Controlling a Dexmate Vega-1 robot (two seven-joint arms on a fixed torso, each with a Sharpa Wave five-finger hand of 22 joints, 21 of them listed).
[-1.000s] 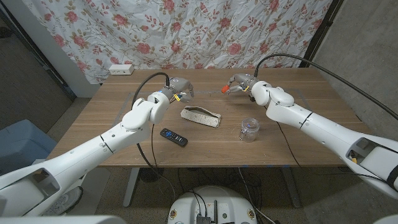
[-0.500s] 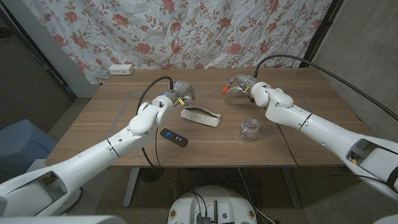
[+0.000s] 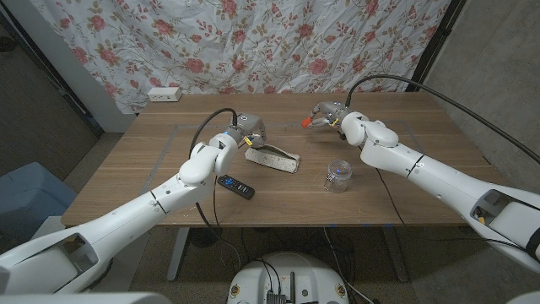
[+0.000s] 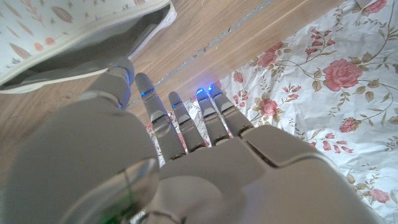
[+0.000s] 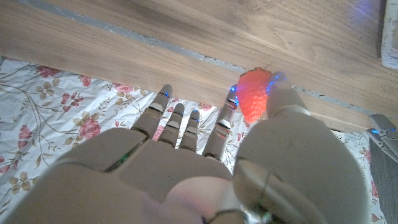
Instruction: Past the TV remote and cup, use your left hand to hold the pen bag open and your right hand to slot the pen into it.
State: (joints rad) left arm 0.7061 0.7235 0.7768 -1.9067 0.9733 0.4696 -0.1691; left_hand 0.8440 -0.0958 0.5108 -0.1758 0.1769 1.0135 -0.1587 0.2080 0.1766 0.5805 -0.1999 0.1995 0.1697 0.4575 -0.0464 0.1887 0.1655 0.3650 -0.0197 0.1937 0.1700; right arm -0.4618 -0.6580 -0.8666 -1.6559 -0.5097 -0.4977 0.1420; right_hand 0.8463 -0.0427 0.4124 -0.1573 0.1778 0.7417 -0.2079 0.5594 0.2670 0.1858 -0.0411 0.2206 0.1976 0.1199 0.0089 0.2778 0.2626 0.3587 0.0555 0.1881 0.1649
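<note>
Right hand (image 3: 322, 115) pinches small red strawberry-shaped thing | left hand (image 3: 247, 128) spread just beside bag (image 3: 272, 158) | remote (image 3: 236, 186), cup (image 3: 338, 176) nearer us | wooden bench (image 3: 405, 127), floral cloth (image 3: 278, 42) behind

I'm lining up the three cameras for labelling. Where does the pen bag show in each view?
Head view: the pen bag lies mid-table, just right of the left hand.
Left wrist view: the bag sits at the upper left, mouth open, beyond the fingers.
Right wrist view: I cannot make it out.
Shared landmark: the floral cloth.
</note>
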